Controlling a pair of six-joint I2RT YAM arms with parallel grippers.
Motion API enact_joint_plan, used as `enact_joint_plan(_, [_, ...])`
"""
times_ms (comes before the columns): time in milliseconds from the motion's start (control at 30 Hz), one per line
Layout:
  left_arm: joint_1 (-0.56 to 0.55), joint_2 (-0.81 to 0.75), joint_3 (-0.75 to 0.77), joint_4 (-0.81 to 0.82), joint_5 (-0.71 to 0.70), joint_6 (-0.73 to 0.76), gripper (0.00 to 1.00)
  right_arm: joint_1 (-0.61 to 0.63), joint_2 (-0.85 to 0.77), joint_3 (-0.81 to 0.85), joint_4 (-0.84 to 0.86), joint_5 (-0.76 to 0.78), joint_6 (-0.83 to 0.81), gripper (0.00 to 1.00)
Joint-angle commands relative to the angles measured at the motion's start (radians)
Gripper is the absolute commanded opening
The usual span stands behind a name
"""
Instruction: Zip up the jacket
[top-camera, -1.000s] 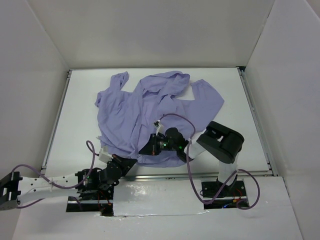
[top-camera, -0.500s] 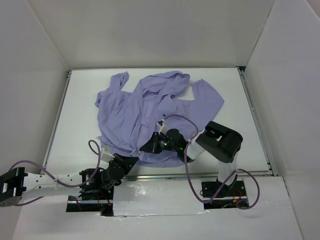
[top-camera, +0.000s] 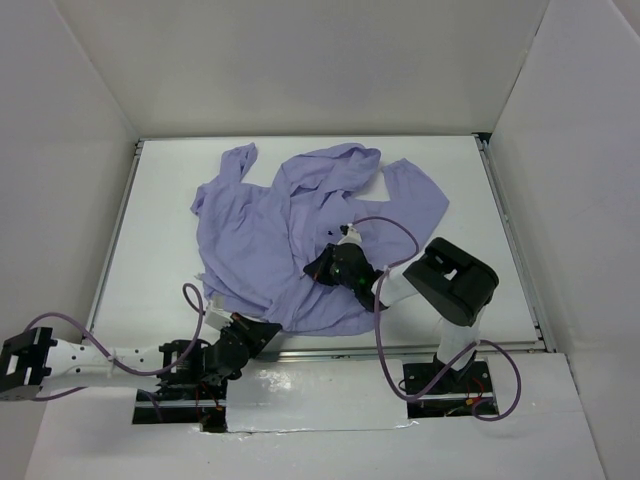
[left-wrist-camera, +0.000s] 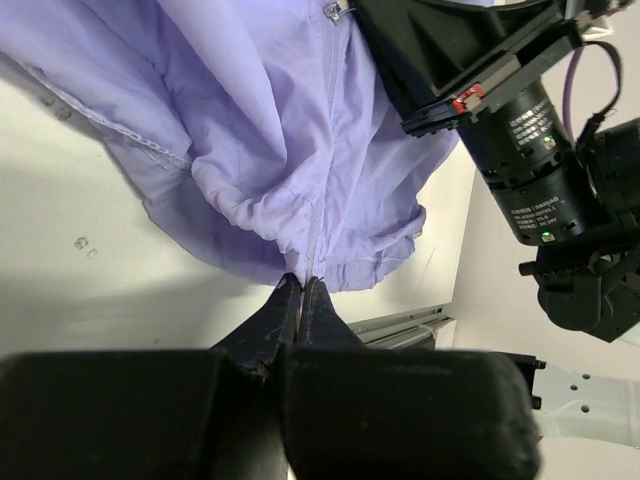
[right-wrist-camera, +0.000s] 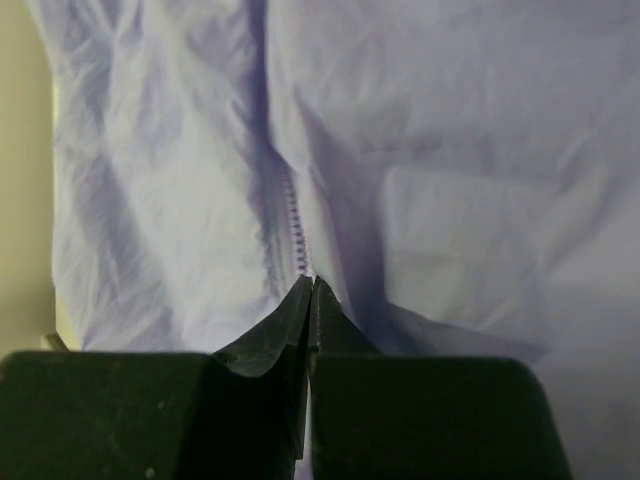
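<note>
The lavender jacket (top-camera: 260, 225) lies crumpled on the white table (top-camera: 150, 250), hood toward the far side. My left gripper (top-camera: 268, 328) is shut on the jacket's bottom hem (left-wrist-camera: 303, 270), right at the foot of the zipper seam (left-wrist-camera: 318, 190). My right gripper (top-camera: 312, 270) sits farther up the front, shut on the zipper line. Its fingertips (right-wrist-camera: 300, 300) pinch just below the zipper teeth (right-wrist-camera: 295, 225), and whatever is between them is hidden. The fabric (right-wrist-camera: 450, 150) fills the right wrist view.
White walls enclose the table on three sides. A metal rail (top-camera: 330, 352) runs along the near edge. The right arm's gripper hangs close over the jacket in the left wrist view. Purple cables (top-camera: 385, 235) loop off both arms.
My right gripper has slid up the jacket front, away from the near edge, along the zipper. The left gripper has stayed pinched on the hem, its arm shifting slightly.
</note>
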Motion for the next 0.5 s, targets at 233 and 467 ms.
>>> enact_joint_plan(233, [-0.014, 0.027, -0.167, -0.082, 0.016, -0.069, 0.00, -0.010, -0.026, 0.010, 0.184, -0.078, -0.168, 0.00])
enact_joint_plan(467, [-0.014, 0.040, -0.158, -0.085, 0.021, -0.072, 0.00, -0.128, 0.009, 0.214, 0.024, -0.186, -0.274, 0.00])
